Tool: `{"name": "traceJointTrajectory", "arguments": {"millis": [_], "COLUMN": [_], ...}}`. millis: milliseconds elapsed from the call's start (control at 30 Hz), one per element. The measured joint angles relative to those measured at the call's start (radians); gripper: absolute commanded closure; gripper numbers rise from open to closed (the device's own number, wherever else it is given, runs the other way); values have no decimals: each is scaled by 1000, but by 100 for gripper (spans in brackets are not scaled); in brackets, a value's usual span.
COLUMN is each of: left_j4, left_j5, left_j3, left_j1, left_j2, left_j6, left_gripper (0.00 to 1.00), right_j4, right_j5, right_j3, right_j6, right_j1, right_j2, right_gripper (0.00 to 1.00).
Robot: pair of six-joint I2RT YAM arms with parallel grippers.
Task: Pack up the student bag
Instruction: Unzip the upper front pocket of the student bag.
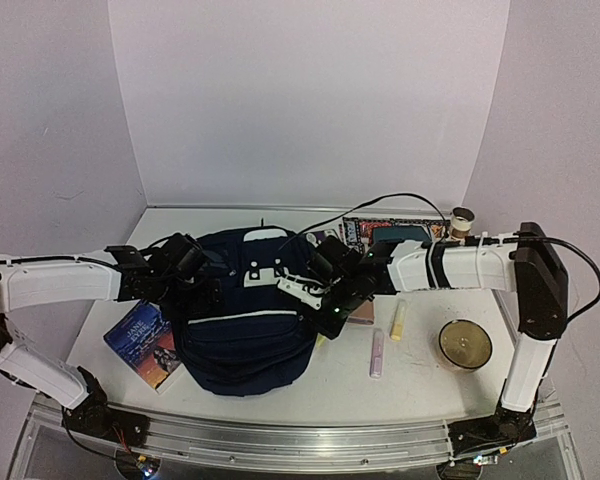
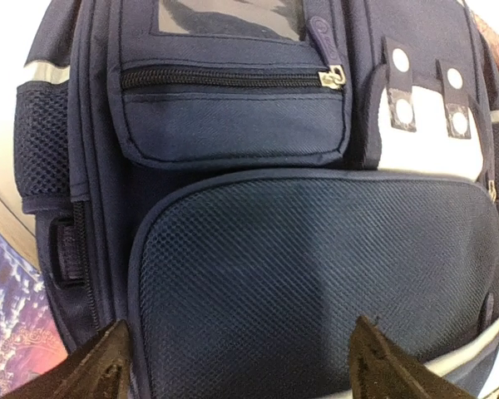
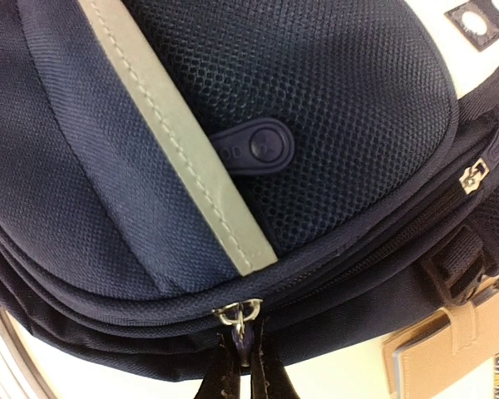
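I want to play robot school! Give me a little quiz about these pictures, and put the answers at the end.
1. Fill in the gap: the book lies on the robot's ____ side of the student bag.
2. True or false: the left gripper is shut on a strap.
3. What small thing is the right gripper pinching?

Key
1. Left.
2. False. Its jaws are wide open over the front of the bag and hold nothing.
3. A zipper pull on the bag's edge.
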Motion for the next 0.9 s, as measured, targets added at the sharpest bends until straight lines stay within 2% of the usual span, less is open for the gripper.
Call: {"name": "traceJointTrajectory", "arguments": {"millis": [200,367,500,700,900], "left_j4": [-22,-36,-54,-79,-114], "left_j5": [29,71,92,120,91], "left_j3": [6,6,27,54,93], "left_j1": [3,3,4,2,-70], "left_j2": [-8,4,22,28,52], "left_j6": [36,49,90,168,267], "left_gripper": [4,4,4,4,2], "right_j4": [18,94,169,268,321], "right_j5": [-41,-118,-172,-212,-250], "right_j3": [-6,-37,-83,-152,-209], "right_j6": [-37,-48,-53,-58,-50], "right_j1": [-7,-29,-50,-87,-111], "right_j2": [0,0,-4,-6,-15], "right_gripper": [86,74,70,72,89]}}
